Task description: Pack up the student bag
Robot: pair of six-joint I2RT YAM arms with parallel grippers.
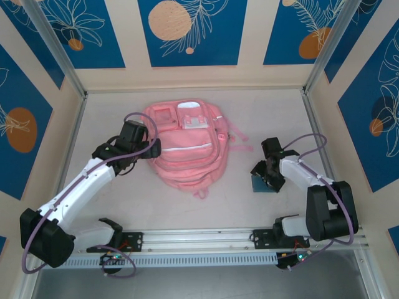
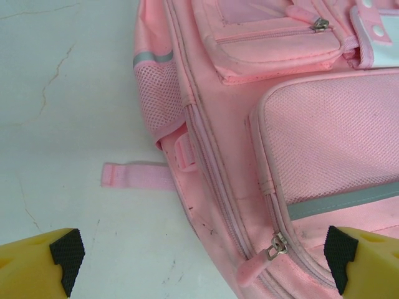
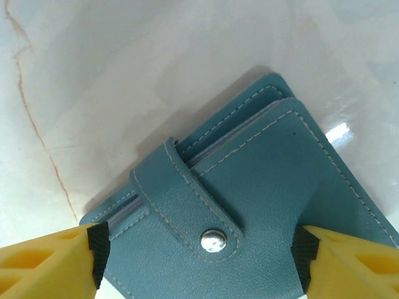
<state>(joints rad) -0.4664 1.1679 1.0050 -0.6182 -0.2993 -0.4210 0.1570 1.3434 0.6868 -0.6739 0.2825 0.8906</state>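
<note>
While the left jaws stand wide apart, one pad (image 2: 65,252) over bare bench (image 1: 230,212) and the other over fabric, the pink bag (image 1: 184,149) lies flat mid-table, its left edge and a zip pull (image 2: 276,245) between them. Long axis runs near-to-far; pockets face up, small ones at the far end. Right jaws straddle a teal wallet (image 3: 249,187), right of the bag; grip cannot be told. Count: one bag, one wallet.

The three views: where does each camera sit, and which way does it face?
Top external: above, behind the arms, facing down on the table; left arm, right arm show.
Left wrist: on that arm, facing down at the student bag; left claw open.
Right wrist: likewise, facing down at the teal case; right claw open.
Shared: top and left wrist, the student bag.
</note>
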